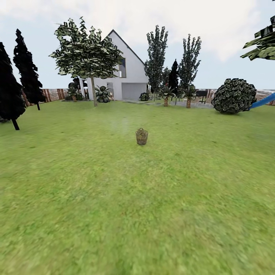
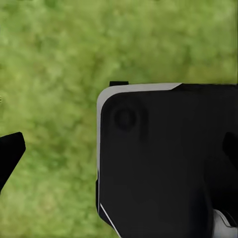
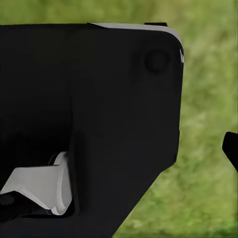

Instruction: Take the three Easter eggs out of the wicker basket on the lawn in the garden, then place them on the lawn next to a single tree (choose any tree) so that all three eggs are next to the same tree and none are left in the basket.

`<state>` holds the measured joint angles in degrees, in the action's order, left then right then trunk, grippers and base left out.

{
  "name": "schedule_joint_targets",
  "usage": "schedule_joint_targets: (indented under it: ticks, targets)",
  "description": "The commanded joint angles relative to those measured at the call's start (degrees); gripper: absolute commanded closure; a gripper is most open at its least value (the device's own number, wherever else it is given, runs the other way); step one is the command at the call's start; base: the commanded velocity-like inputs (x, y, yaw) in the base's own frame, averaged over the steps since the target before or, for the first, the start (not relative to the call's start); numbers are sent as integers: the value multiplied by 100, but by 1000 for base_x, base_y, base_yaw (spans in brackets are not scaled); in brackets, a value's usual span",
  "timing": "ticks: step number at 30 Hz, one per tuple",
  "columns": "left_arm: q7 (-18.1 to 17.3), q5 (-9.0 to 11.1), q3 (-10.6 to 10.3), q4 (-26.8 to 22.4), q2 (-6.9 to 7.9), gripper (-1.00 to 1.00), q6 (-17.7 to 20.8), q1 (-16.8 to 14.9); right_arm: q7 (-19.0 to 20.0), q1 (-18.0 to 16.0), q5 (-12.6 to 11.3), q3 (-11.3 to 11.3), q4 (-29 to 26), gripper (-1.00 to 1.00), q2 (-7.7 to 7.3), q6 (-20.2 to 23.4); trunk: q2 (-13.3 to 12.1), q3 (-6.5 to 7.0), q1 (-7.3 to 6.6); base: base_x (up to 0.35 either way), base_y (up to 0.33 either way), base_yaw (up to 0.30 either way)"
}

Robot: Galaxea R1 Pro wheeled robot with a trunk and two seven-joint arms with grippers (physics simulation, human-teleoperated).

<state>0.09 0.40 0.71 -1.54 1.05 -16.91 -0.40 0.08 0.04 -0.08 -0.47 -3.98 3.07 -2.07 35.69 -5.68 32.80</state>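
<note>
Head view puts the wicker basket [image 1: 141, 136] out in the middle of the lawn [image 1: 114, 198], well apart from the robot, so the step in hand looks like driving up to it. I'd roll straight ahead and stop with the basket close in front and centred, so either arm can reach down into it without stretching. The leafy tree [image 1: 93, 88] with the pale bare trunk, near the white house [image 1: 131, 82], seems a fair drop spot later, though it's a long way from the basket. Now the annoying part: the eggs can't be made out at all, the basket is too small and far off to see inside. Both wrist views mostly show a big black robot panel over blurry grass, with only dark slivers at the edges that might be fingertips, so I honestly can't tell whether either set of jaws is open or closed.
</note>
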Motion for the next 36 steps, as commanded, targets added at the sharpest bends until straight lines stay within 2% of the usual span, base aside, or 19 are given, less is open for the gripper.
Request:
schedule_joint_targets:
  ticks: [1,13,25,32,36]
  targets:
    - [0,1,3,5,0,-100,-40,-4,1,-1,-1,-9,-6,-100,1,-12,-34,10,-21,0,0,0]
    - [0,-11,-9,5,0,-100,-80,-4,1,2,-2,-14,-6,-100,1,-12,-515,225,-284,0,0,-23]
    - [0,-21,-14,5,0,-100,-82,-4,1,4,-1,-13,-6,-100,1,-12,-997,441,-548,0,0,-217]
    - [0,-28,-18,5,0,-100,-84,-4,1,2,-2,-14,-4,-100,1,-12,-1278,566,-702,0,0,-80]
    - [0,-29,-18,5,0,-100,-85,-4,1,3,-5,-14,-2,-100,1,-10,-1278,566,-702,0,0,-15]
